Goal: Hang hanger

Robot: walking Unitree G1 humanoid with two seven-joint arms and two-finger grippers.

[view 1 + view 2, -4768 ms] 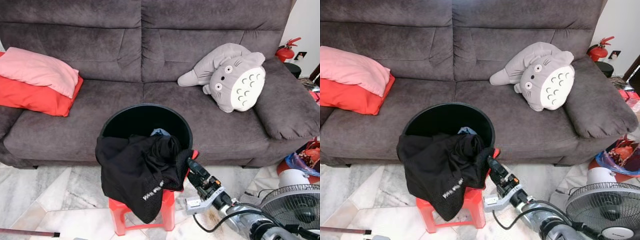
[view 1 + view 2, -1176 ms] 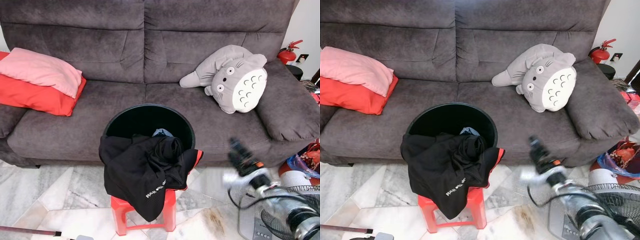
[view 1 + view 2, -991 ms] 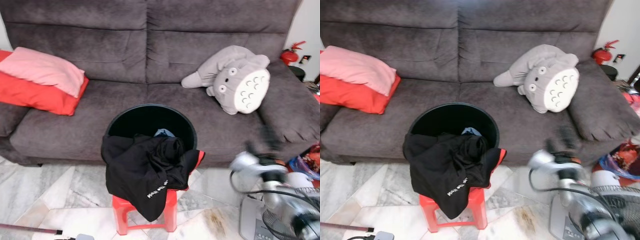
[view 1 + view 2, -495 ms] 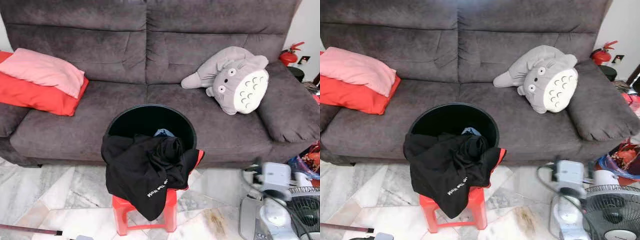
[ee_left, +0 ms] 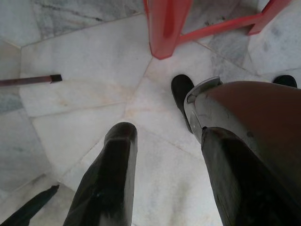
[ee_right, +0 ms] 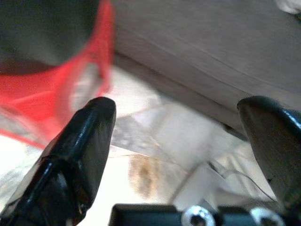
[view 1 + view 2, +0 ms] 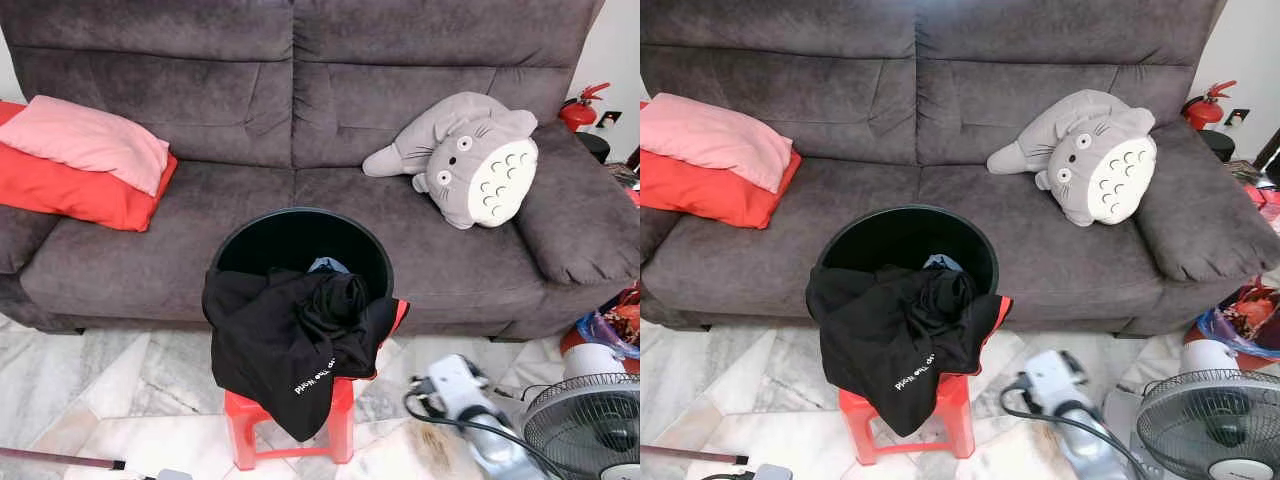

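Red fabric edging of the black garment (image 7: 285, 335) on the round black bin (image 7: 300, 213) lies far-left of the nearer right gripper (image 6: 178, 108), its 2 fingers spread and empty. Left gripper (image 5: 164, 136) hangs idle, fingers apart.

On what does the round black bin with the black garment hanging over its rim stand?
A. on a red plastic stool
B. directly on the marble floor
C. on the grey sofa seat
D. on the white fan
A: the round black bin, with the black garment draped over its front rim, sits on a red plastic stool whose legs rest on the marble floor in front of the grey sofa.
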